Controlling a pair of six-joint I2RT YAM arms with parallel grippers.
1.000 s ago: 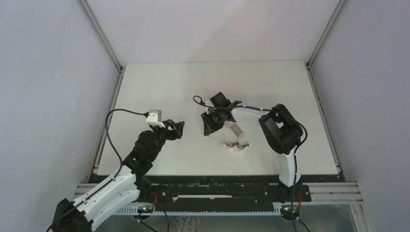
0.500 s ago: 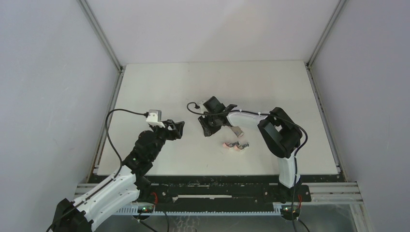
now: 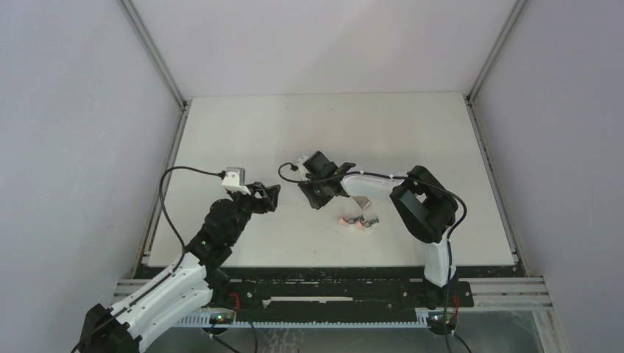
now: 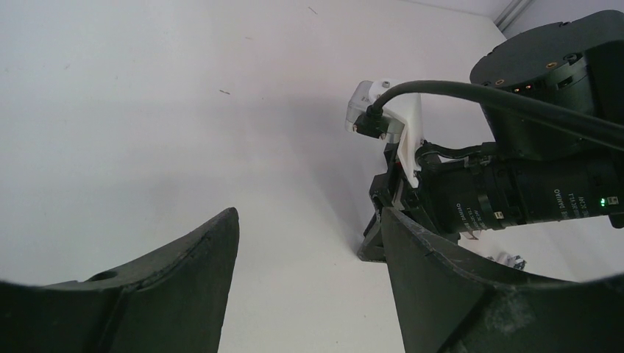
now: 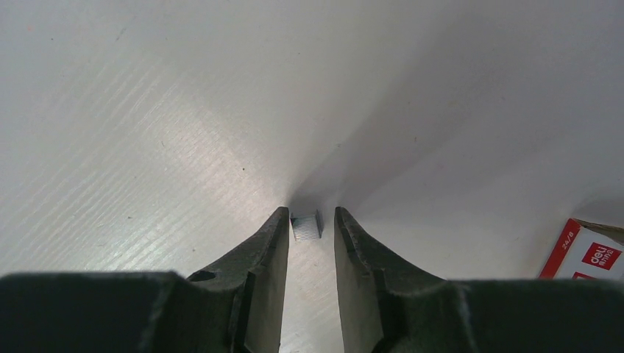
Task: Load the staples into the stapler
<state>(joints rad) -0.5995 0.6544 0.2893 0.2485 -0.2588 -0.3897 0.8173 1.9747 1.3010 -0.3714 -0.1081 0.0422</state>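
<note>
Grasp step: right pincer (image 5: pixel 309 219) straddled staples (image 5: pixel 306 226), narrowly spread, not pinching | left pincer (image 4: pixel 310 220) spread, empty | next needed: squeeze, lift.

Grey, finely ridged staples (image 5: pixel 306 226); white box (image 5: pixel 589 254) — red labels, red edge; black right claw (image 5: pixel 311 215), off-white table (image 3: pixel 294 132) — pink staplers (image 3: pixel 346 219)

Overhead view, two wrist views, only the right a low close-up
</note>
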